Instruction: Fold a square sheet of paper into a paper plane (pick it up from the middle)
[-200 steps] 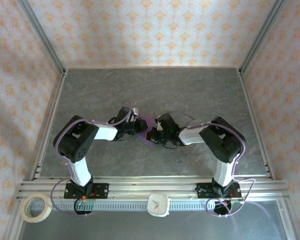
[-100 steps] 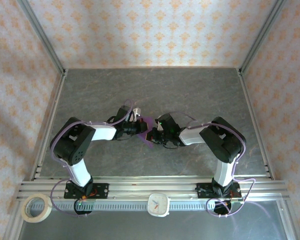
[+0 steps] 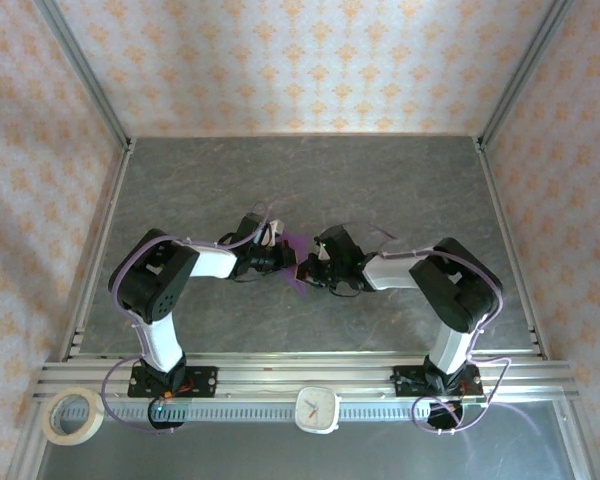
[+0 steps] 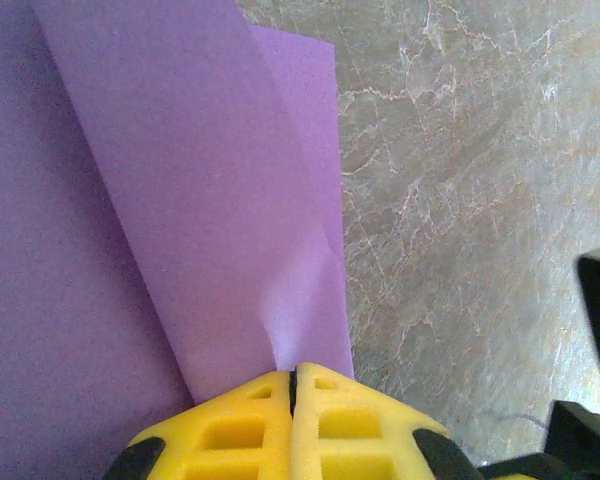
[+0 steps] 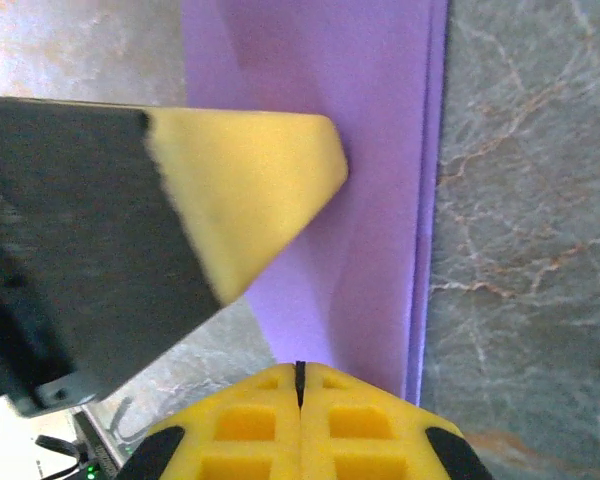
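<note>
The purple square sheet of paper (image 3: 296, 249) hangs folded between the two grippers at the middle of the table. In the left wrist view its layers (image 4: 200, 180) run up from my left gripper (image 4: 293, 376), whose yellow pads are shut on its lower edge. My right gripper (image 5: 300, 368) is shut too, its tips at the paper's edge but not pinching it. One yellow finger of the left gripper (image 5: 250, 195) lies against the sheet just ahead. From above, the left gripper (image 3: 284, 261) and the right gripper (image 3: 309, 268) almost touch. A paper plane is out of view.
The grey marbled table (image 3: 310, 180) lies inside patterned walls with aluminium posts. A roll of tape (image 3: 72, 415) and a white clock (image 3: 317, 408) lie on the near rail in front of the arm bases.
My left gripper has shut on the paper. Both arms shifted slightly, and the right elbow swung a little to the right.
</note>
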Controlling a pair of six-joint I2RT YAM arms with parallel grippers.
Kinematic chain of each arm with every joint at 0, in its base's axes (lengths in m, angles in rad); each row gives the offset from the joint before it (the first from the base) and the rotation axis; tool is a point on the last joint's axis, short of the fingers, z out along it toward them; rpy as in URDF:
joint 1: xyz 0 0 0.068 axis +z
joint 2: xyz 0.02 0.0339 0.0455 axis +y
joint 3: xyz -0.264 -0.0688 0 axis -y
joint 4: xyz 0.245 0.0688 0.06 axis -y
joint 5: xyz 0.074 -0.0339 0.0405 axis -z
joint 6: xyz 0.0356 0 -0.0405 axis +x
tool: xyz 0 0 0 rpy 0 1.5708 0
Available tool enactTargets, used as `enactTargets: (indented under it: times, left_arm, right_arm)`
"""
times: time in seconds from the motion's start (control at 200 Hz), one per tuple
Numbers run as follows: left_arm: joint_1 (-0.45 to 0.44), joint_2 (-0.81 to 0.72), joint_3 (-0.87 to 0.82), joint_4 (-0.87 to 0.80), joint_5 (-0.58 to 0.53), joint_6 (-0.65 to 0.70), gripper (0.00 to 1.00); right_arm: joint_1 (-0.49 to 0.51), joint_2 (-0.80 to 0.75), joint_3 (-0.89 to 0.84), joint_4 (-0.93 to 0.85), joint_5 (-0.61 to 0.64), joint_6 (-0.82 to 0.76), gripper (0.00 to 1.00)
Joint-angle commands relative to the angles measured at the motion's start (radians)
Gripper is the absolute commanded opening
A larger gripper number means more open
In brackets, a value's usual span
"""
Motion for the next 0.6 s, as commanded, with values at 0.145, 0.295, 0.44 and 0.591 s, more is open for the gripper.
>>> enactTargets:
  times: [0.145, 0.295, 0.44, 0.591]
  left_arm:
    - [0.003, 0.047, -0.018, -0.07, -0.071, 0.003, 0.0]
    - [0.003, 0.045, -0.02, -0.065, -0.066, 0.001, 0.0]
    - [0.003, 0.044, -0.023, -0.05, -0.059, -0.004, 0.0]
    - [0.003, 0.032, -0.017, -0.053, -0.062, -0.013, 0.0]
  right_arm:
    - [-0.006, 0.03, 0.102, -0.061, 0.013, 0.06, 0.0]
    - [0.003, 0.099, 0.109, -0.115, 0.049, 0.045, 0.0]
    - [0.003, 0.121, 0.054, -0.129, 0.081, 0.046, 0.0]
    - [0.004, 0.112, 0.034, -0.201, 0.09, -0.013, 0.0]
